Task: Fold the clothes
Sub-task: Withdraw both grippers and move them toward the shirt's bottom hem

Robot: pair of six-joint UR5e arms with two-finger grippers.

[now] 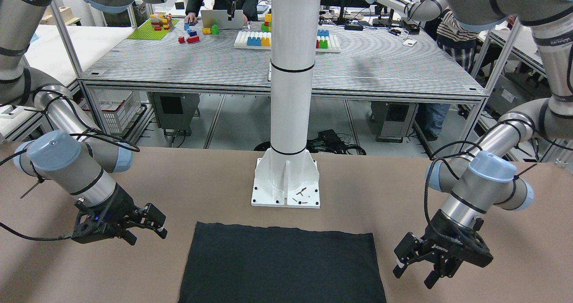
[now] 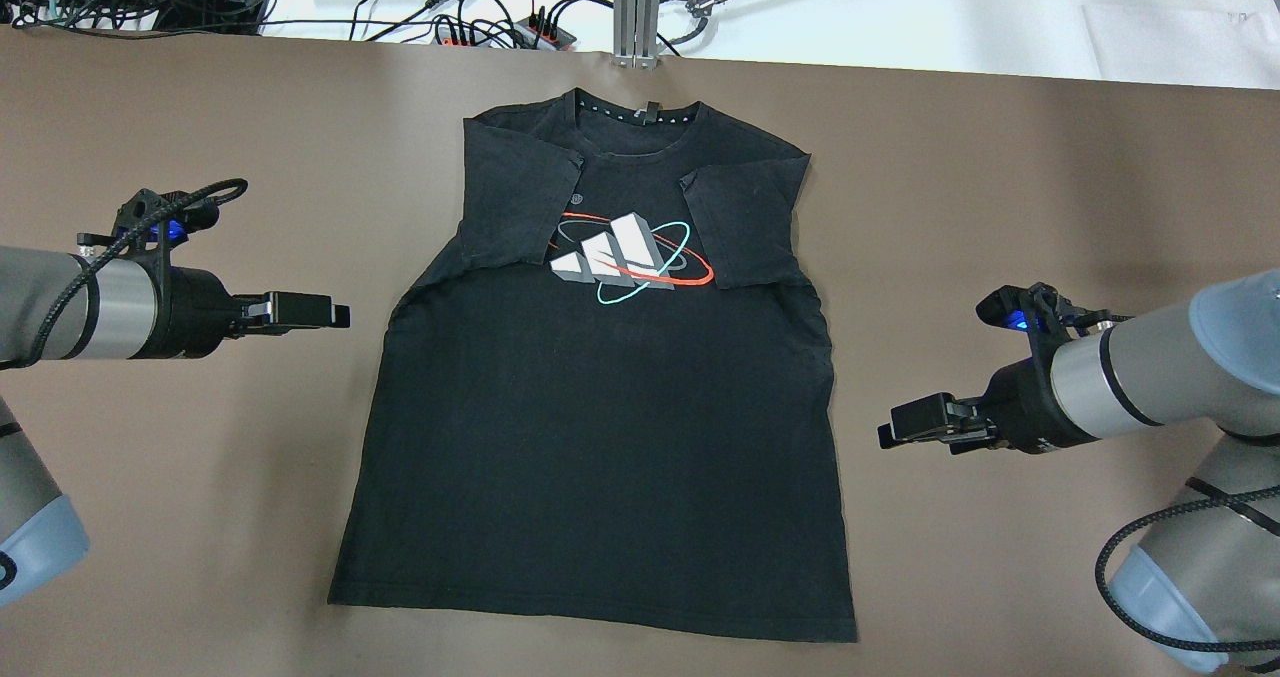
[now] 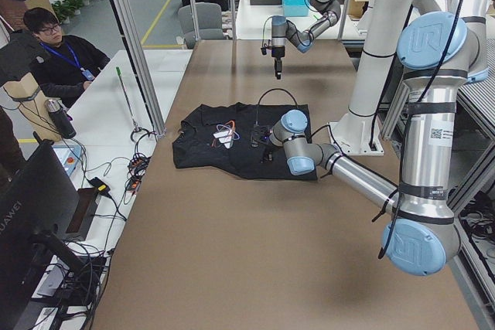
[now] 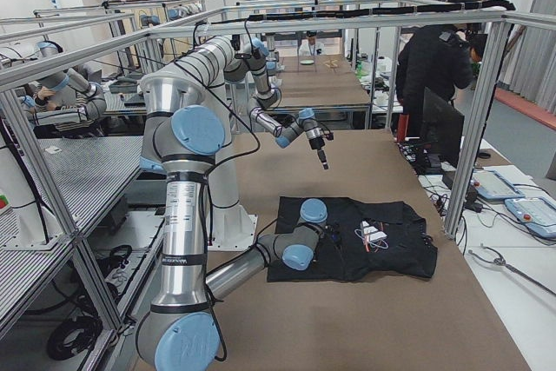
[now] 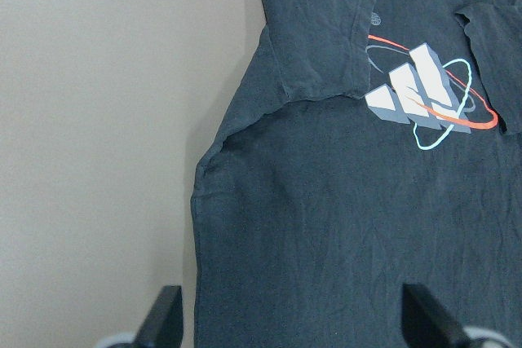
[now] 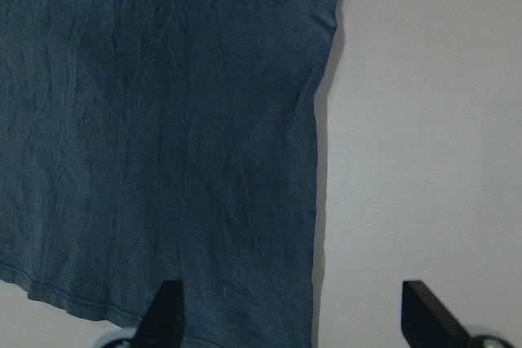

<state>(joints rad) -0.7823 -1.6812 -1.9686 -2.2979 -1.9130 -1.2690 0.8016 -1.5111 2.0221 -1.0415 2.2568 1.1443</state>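
I see the black knit T-shirt with a white, red and teal chest print (image 2: 600,437) lying flat mid-desk on the brown desk (image 2: 180,517), collar toward the far edge, sleeves folded inward. My left tool (image 2: 338,312) and right tool (image 2: 888,433) hover off its sides, both spread wide and empty.

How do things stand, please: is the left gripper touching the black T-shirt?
Apart. The overhead view shows bare table between the left gripper and the black T-shirt's side edge.
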